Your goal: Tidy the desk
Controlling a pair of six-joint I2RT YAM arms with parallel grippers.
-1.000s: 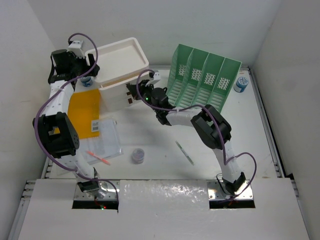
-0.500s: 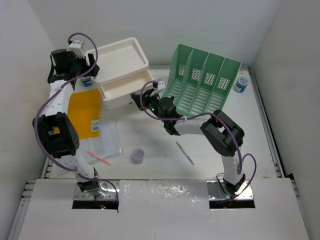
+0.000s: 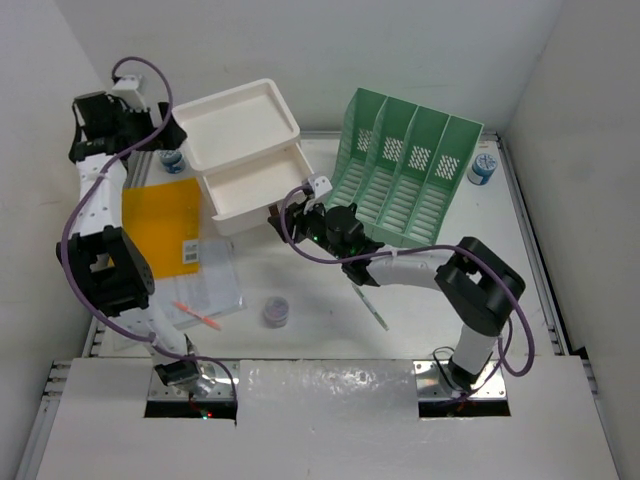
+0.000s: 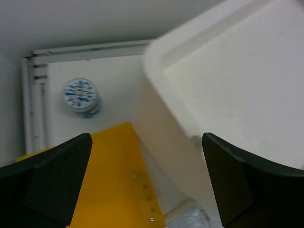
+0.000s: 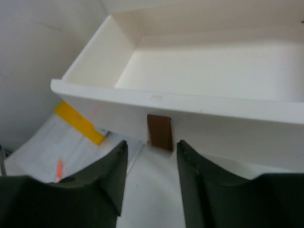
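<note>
The desk (image 3: 310, 285) is the white tabletop with silver rails. A white drawer box (image 3: 240, 120) stands at the back left, its upper drawer (image 3: 255, 185) pulled out and empty inside (image 5: 209, 66). My right gripper (image 3: 284, 216) is open just in front of the drawer. Its fingers (image 5: 107, 175) flank the brown handle tab (image 5: 159, 132) without touching it. My left gripper (image 3: 155, 137) is open and empty, left of the box top (image 4: 237, 80), above a yellow folder (image 4: 104, 180).
A green slotted file rack (image 3: 410, 165) stands at the back right, with a blue-white tape roll (image 3: 483, 168) beside it and another (image 3: 172, 160) at the back left. The yellow folder (image 3: 165, 225), a clear sleeve (image 3: 212, 280), an orange pen (image 3: 200, 317), a small jar (image 3: 276, 312) and a pen (image 3: 370, 306) lie nearer.
The right arm has drawn back toward the near side and the drawer has slid out of the box. The left gripper has moved left, away from the box top.
</note>
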